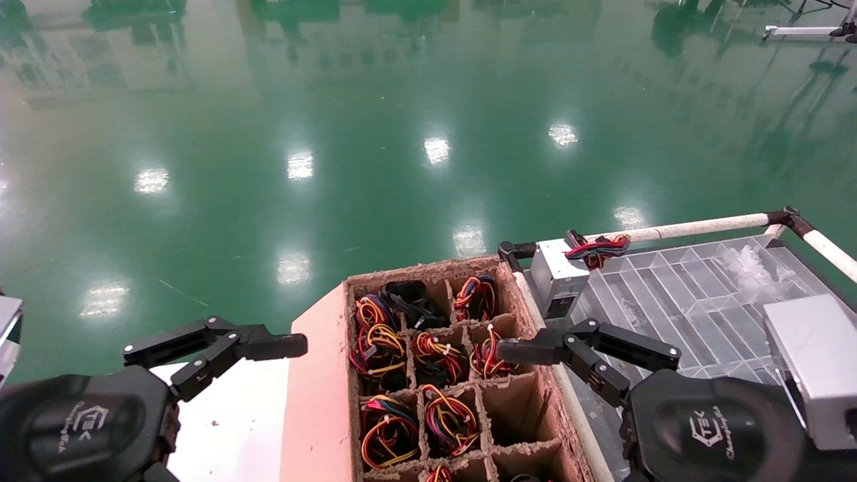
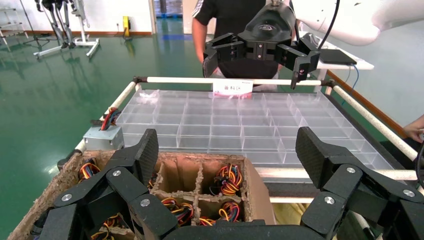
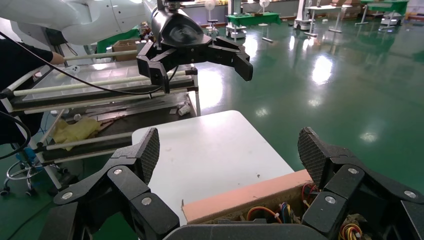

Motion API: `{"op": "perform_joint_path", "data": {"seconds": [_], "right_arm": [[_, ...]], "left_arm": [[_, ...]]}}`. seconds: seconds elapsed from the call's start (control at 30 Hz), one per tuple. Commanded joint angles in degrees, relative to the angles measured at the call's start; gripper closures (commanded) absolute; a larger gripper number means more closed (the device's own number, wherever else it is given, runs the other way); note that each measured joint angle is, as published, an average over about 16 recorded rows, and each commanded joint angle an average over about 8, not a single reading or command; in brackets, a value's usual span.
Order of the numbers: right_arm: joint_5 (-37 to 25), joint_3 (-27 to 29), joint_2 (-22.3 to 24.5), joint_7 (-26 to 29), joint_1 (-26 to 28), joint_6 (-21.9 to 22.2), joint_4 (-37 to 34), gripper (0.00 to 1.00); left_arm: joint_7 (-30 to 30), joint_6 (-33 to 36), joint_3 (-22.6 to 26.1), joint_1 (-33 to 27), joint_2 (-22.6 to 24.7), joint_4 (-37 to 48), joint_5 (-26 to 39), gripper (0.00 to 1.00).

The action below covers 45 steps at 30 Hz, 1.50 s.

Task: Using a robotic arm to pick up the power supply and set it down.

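Nearest my head camera sit both rounded black wrists, and I read the left end effector as the working one; the right one's fingers are spread wide and empty, hovering over the right edge of the cardboard divider crate (image 1: 535,395), one fingertip above a cell of yellow-and-red wire bundles. The left end effector (image 1: 214,348) is also released and holds nothing, poised above the white desk (image 1: 227,415). A power supply (image 1: 561,276) with a red, blue and black wire bundle stands on the far left corner of the clear compartment tray (image 1: 696,294). I judge this as the approach step; next I'd move the left fingers to a unit, straddle it, and close.
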Motion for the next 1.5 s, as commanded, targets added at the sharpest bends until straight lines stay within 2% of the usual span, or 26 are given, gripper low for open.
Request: {"op": "perform_joint_path", "data": {"seconds": [0.03,0.5,0.53,0.77,0.8,1.5], "right_arm": [[0.0,0.0,0.0,0.0,0.0,0.0,0.0,0.00],[0.0,0.0,0.0,0.0,0.0,0.0,0.0,0.00],[0.0,0.0,0.0,0.0,0.0,0.0,0.0,0.00],[0.0,0.0,0.0,0.0,0.0,0.0,0.0,0.00],[0.0,0.0,0.0,0.0,0.0,0.0,0.0,0.00],[-0.1,0.0,0.0,0.0,0.0,0.0,0.0,0.00]], "left_arm": [[0.0,0.0,0.0,0.0,0.0,0.0,0.0,0.00],[0.0,0.0,0.0,0.0,0.0,0.0,0.0,0.00],[0.0,0.0,0.0,0.0,0.0,0.0,0.0,0.10],[0.0,0.0,0.0,0.0,0.0,0.0,0.0,0.98],[0.0,0.0,0.0,0.0,0.0,0.0,0.0,1.00],[0.0,0.0,0.0,0.0,0.0,0.0,0.0,1.00]]}}
